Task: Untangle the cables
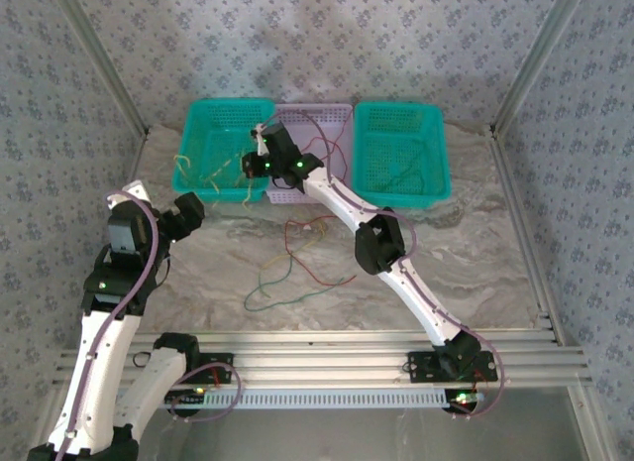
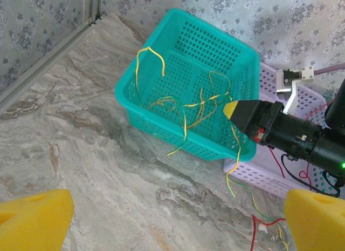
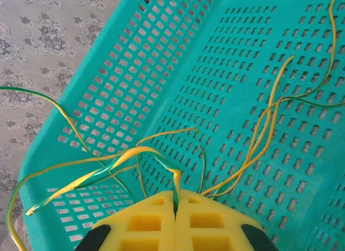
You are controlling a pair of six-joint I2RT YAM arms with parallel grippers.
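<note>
The right arm (image 1: 416,283) reaches from the near edge of the table (image 1: 485,273) diagonally toward its far left, elbow bent over mid-table. The right gripper (image 3: 175,202) is closed, its yellow pads pressed flat together and pinching a yellow-green cable (image 3: 125,156) in the seam. The left arm (image 1: 104,322) stands folded by the near-left corner. The left gripper (image 2: 175,221) is spread wide, holding nothing, angled down over the tabletop.

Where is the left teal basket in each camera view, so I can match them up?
Top external: left teal basket at upper left, beside the lilac basket.
Left wrist: upper centre, its near corner toward the camera.
Right wrist: close up, wall and floor running from lower left to upper right.
Shared landmark: the right hand, shut on a yellow-green cable over the basket.
</note>
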